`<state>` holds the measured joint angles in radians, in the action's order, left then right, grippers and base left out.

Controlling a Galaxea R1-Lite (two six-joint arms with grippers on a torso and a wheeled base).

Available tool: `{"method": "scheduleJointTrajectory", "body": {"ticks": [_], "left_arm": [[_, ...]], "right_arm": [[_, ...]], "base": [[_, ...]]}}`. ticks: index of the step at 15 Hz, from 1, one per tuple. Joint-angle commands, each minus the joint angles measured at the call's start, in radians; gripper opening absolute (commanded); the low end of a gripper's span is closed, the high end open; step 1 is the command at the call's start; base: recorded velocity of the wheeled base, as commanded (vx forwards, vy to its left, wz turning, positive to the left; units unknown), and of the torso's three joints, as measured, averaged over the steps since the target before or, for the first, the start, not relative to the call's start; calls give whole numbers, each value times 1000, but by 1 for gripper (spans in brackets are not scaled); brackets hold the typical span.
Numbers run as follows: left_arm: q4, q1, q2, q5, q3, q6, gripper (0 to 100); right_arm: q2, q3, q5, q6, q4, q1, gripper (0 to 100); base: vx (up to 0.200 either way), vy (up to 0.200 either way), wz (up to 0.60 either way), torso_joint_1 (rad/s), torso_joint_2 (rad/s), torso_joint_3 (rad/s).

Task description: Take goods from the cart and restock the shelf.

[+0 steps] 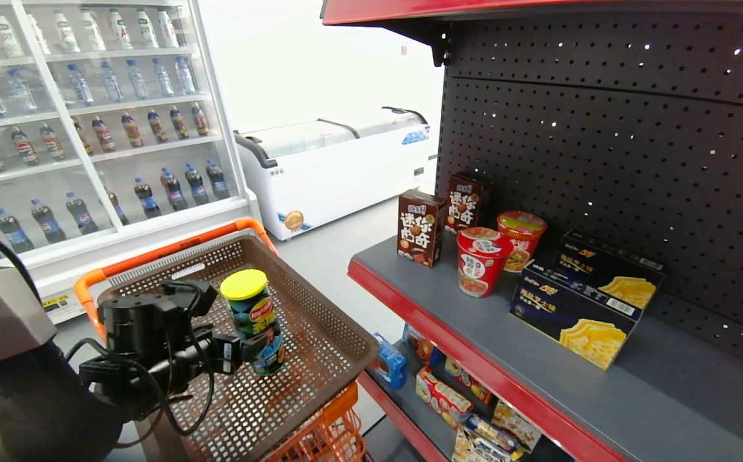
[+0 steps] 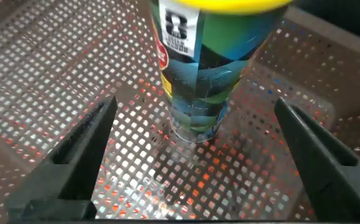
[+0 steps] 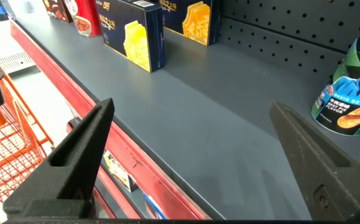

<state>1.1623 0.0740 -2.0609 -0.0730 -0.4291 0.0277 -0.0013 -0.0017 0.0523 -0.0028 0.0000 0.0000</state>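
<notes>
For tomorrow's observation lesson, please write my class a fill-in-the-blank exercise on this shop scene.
1. The can standing in the cart's basket has a ____ lid.
2. The left gripper is ____ around that can, not touching it.
3. On the shelf, between the brown boxes and the dark boxes, stand ____ red cups.
4. The right gripper hangs open above the grey ____, not the cart.

Missing words: yellow; open; two; shelf.
</notes>
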Motion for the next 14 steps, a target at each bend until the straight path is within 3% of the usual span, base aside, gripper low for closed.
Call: {"method": "scheduleJointTrajectory", "body": {"ticks": [1,6,9,12,13,14], "left_arm": [[25,1,-117,-1,-43,1,100],[76,4,-251,-27,-184,11,100],[99,10,-271,-57,-181,31,100],[105,15,-263,-57,-160,29,100],[117,15,-254,-57,-143,31,0],[117,18,-237,-53,-129,32,0]], "right_arm": [[1,0,0,0,0,0,100],[1,0,0,0,0,0,100],[1,0,0,0,0,0,100],[1,0,0,0,0,0,100],[1,0,0,0,0,0,100],[1,0,0,0,0,0,100]], "base": [[0,0,0,0,0,0],[0,0,0,0,0,0],[0,0,0,0,0,0],[0,0,0,0,0,0],[0,0,0,0,0,0],[0,0,0,0,0,0]]}}
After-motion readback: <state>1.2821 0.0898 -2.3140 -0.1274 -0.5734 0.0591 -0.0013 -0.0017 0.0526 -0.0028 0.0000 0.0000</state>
